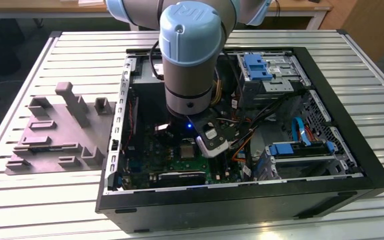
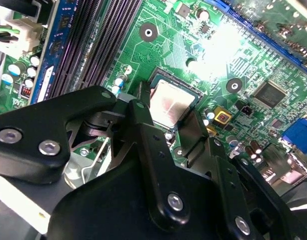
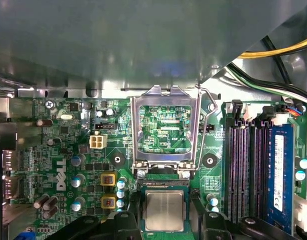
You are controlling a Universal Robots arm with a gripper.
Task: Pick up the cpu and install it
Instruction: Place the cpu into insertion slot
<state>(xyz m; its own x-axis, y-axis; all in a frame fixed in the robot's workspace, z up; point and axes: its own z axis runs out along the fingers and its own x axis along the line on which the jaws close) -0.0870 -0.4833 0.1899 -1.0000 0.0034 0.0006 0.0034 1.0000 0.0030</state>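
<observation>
On the exterior view's left, a grey tray (image 1: 52,135) with little blocks sticking up lies on the pale slatted table (image 1: 45,200). Just beside it, toward the exterior view's right, stands a big black computer case (image 1: 245,205) with its side off, so you can look in.

In the middle, the robot arm (image 1: 192,60), grey with a blue cap, reaches down into the case. Its gripper (image 1: 210,142) hangs low over the green board (image 1: 145,150) on the case floor. The cpu (image 1: 187,151) is a small grey square right under it.

In the first wrist view, the cpu (image 3: 164,210) lies flat in its square holder on the green board (image 3: 63,150). The gripper (image 3: 164,222) has its two black fingers (image 3: 124,220) spread apart, one on each side of the cpu. There is a small gap between each finger and the chip, so it is not pinching anything. The shiny metal frame (image 3: 164,100) of the holder is flipped up and open, just beside the cpu. Long black slots (image 3: 241,170) and a blue stick (image 3: 278,170) run near the holder.

In the second wrist view, the silvery cpu (image 2: 171,102) shows between the black fingers (image 2: 138,117) of the gripper (image 2: 168,117).

On the exterior view's right, inside the case, sit metal boxes with blue parts (image 1: 255,67), one at the back and one (image 1: 292,148) nearer the front
</observation>
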